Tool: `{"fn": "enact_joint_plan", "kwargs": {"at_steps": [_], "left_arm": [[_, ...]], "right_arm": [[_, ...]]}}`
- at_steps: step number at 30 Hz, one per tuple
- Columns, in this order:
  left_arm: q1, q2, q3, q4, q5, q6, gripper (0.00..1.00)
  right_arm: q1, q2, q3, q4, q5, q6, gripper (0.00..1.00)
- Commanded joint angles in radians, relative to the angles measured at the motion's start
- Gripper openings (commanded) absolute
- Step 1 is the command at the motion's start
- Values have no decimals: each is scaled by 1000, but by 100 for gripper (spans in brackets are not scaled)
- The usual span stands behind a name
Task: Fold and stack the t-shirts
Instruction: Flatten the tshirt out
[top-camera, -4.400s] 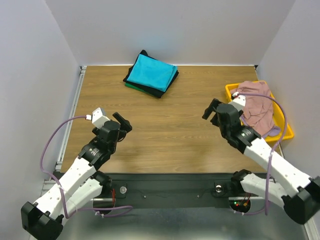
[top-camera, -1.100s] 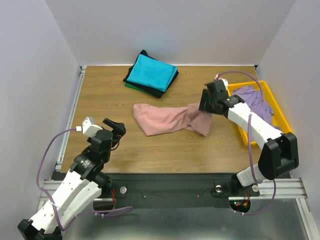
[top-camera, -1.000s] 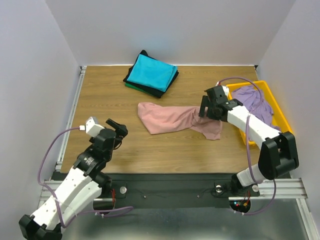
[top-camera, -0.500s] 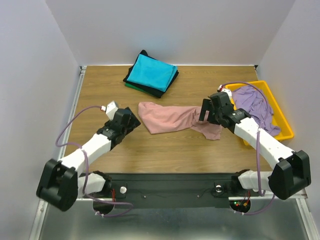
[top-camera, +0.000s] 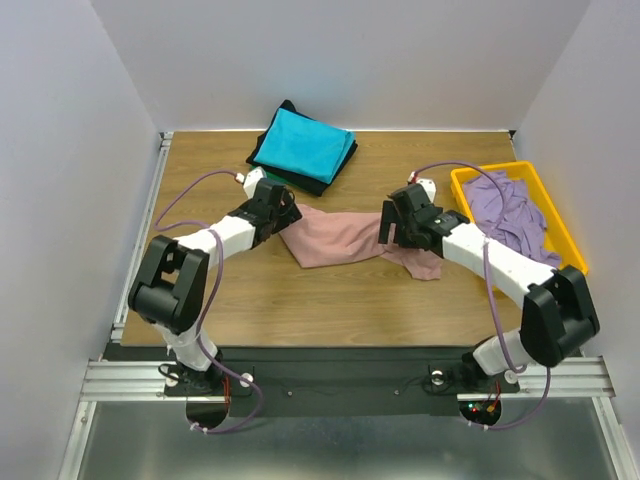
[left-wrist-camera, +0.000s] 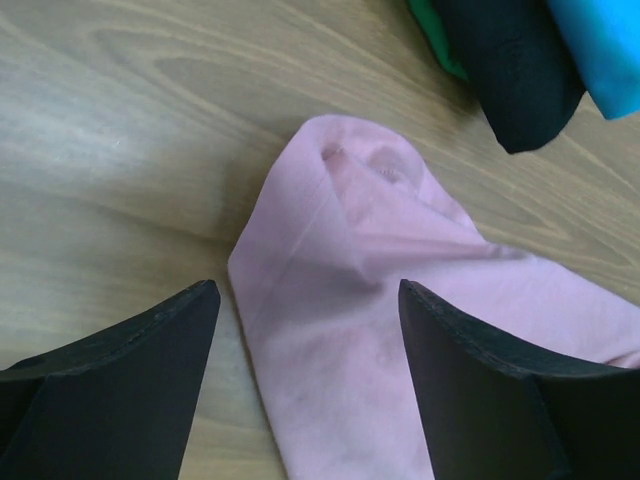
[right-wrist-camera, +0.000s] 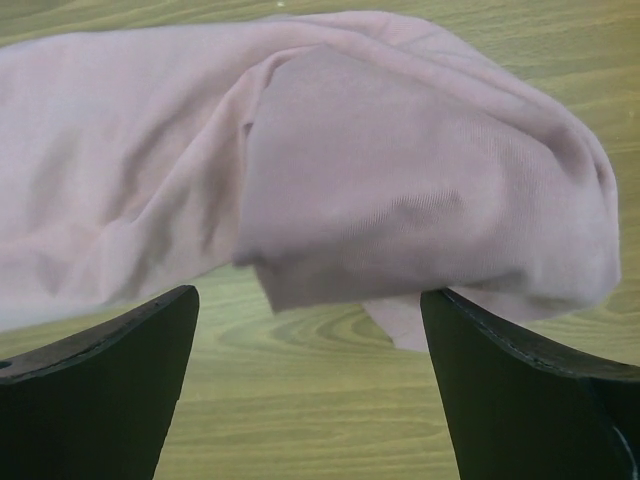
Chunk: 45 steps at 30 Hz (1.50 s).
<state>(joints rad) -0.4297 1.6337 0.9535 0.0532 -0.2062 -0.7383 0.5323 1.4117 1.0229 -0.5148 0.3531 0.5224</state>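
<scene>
Pink tee (top-camera: 340, 238) lies crumpled; L jaws, R jaws spread at ends.

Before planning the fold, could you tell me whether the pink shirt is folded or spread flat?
Neither: the pink shirt lies bunched in a crumpled strip, one end doubled over.

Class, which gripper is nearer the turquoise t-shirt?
Left. The left gripper is just on the near side of the turquoise t-shirt; the right gripper is farther right, over the pink t-shirt.

Matt pink cloth shirt (top-camera: 340, 236) on wood-grain table (top-camera: 200, 200).
</scene>
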Motion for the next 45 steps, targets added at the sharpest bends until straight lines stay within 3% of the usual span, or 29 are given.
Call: {"fn": "enact_joint_plan", "kwargs": {"at_steps": [1,6,7,9,10,11,15,18,25,32,42,45], "left_arm": [[8,54,82,17,13,45,83],[22,159,136,-26,53,70,55],[23,161,137,-26,62,70,42],[23,147,128,-24,62,71,26],[23,137,125,-30,59,71,7],[25,108,125,-42,35,68,0],[23,-9,85,-52,-18,79,0],[23,-122,64,-52,-18,89,0],[14,-441,-16,-52,-4,97,0],[9,-828,-15,-130,33,96,0],[8,-1153,85,-176,136,73,0],[8,-1158,87,-199,100,62,0]], "right_arm": [[8,70,66,58,112,59,97],[8,150,91,59,201,102,81],[8,173,100,58,228,105,67],[8,190,105,59,254,114,48],[8,194,108,58,264,116,37],[8,190,112,58,274,113,23],[8,117,109,58,314,107,0],[8,11,114,58,323,56,0],[8,-282,157,50,130,-122,0],[8,-532,273,4,25,-147,1],[9,-648,460,-16,-383,-128,0],[8,-649,453,-19,-369,-124,1]]}}
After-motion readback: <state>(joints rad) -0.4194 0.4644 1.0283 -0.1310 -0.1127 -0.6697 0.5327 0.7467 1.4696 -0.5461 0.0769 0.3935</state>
